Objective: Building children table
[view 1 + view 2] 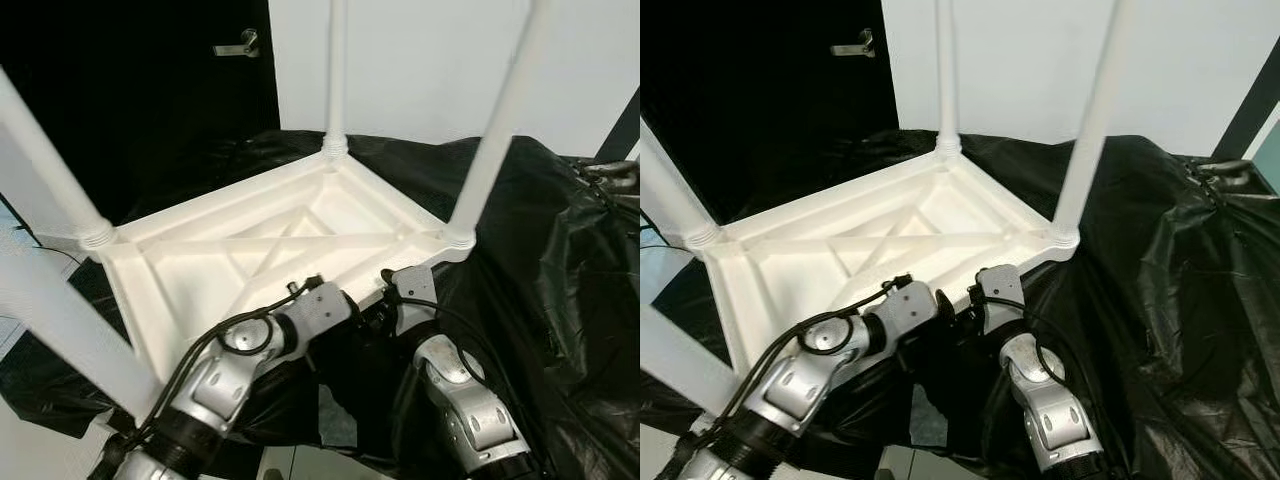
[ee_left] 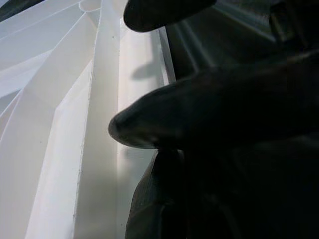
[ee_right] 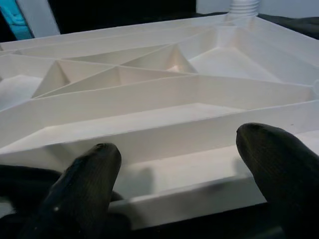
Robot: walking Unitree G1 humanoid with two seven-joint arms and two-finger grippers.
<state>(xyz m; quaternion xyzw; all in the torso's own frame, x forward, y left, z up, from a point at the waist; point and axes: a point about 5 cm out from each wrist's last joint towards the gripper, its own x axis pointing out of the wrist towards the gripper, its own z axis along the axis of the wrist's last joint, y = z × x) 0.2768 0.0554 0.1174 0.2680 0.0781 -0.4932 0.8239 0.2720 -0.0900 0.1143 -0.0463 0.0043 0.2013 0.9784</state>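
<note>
A white plastic children's table (image 1: 190, 270) lies upside down on black sheeting, its ribbed underside facing up. Three legs (image 1: 500, 120) stand screwed into its corners, and a further white leg (image 1: 60, 330) crosses the near left. Both silver arms reach to the table's near rim (image 1: 370, 290). My left gripper (image 2: 119, 72) is shut, its black fingers together at the rim's edge. Just before the same rim, my right gripper (image 3: 177, 144) is open, its fingertips (image 3: 94, 169) spread wide and holding nothing.
Crumpled black plastic sheeting (image 1: 560, 260) covers the surface under and to the right of the table. A dark door with a metal handle (image 1: 240, 45) stands at the back left, a white wall behind. A grey metal part (image 1: 615, 175) lies at the far right.
</note>
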